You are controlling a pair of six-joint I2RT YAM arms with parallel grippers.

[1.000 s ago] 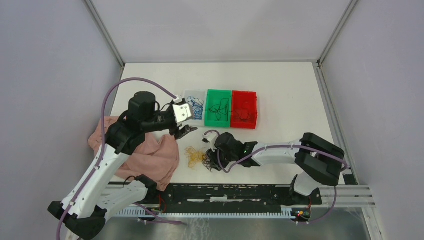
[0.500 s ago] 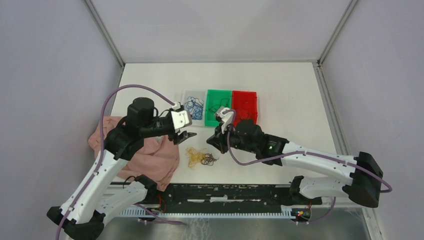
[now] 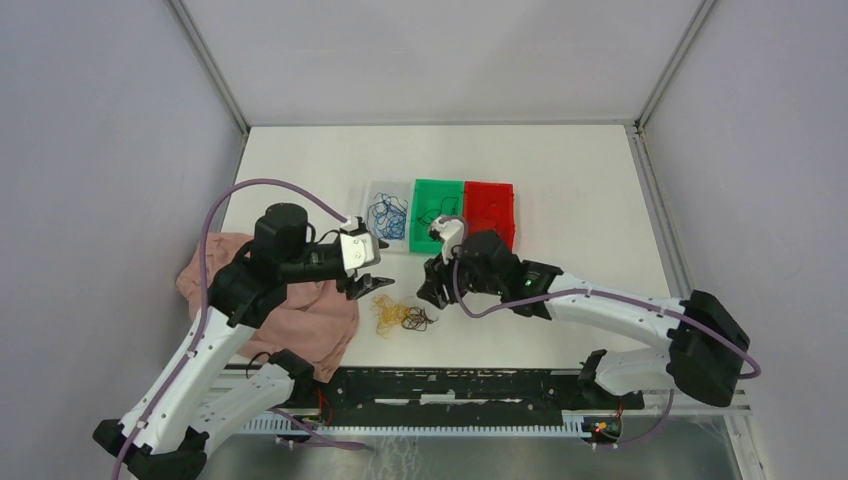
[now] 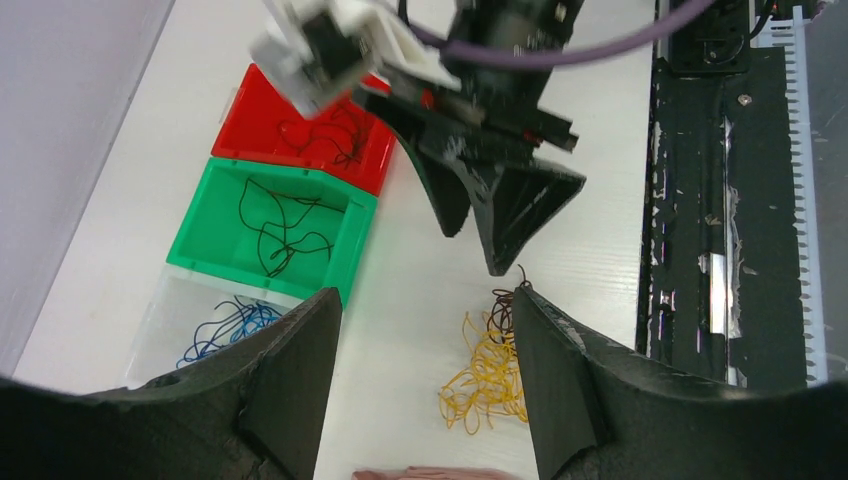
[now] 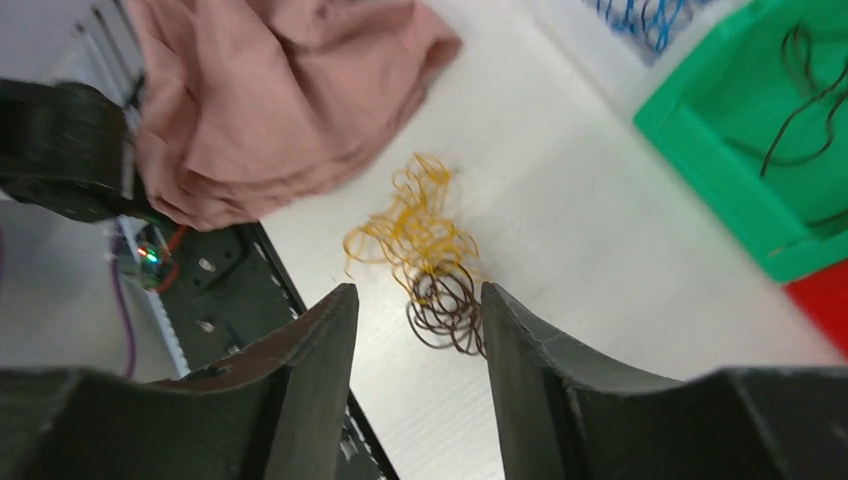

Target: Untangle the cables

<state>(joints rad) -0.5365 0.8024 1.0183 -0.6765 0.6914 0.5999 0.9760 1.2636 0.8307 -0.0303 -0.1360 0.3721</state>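
**Two empty hands, one small tangle left between them**

The right hand [image 3: 433,288] hangs low over the table [image 3: 590,220], fingers apart, nothing btwn them. Its own camera frames the dark brown loops [image 5: 448,308] in the gap. The left hand [image 3: 366,284] hovers opposite, also spread wide & empty, w/ the pile just below and to its right.

The cables [image 3: 401,315] lie on bare table btwn the two hands, near the front edge and just beside a crumpled pink cloth [image 3: 300,310], not touching it.

Step in hand, I'd say: pull one colour out of the knot. To do it well:
- drop the right hand straight onto the brown loops where they stick out past the yellow, so it takes brown only
- pin the yellow bunch [image 5: 415,235] w/ the left hand
- draw apart low & slow, since these wires look springy and could drag the whole pile along
- close fully, as strands this thin may slip out of a half-shut pinch

The look of it: hair-thin curly wire. The yellow-orange part is the bigger, looser scribble; the brown is a tight cluster of small rings overlapping its right side.

Behind sit 3 bins in a row. The clear bin [image 3: 372,190] has blue wires; the green bin [image 3: 425,185] & red bin [image 3: 490,186] each hold dark strands.
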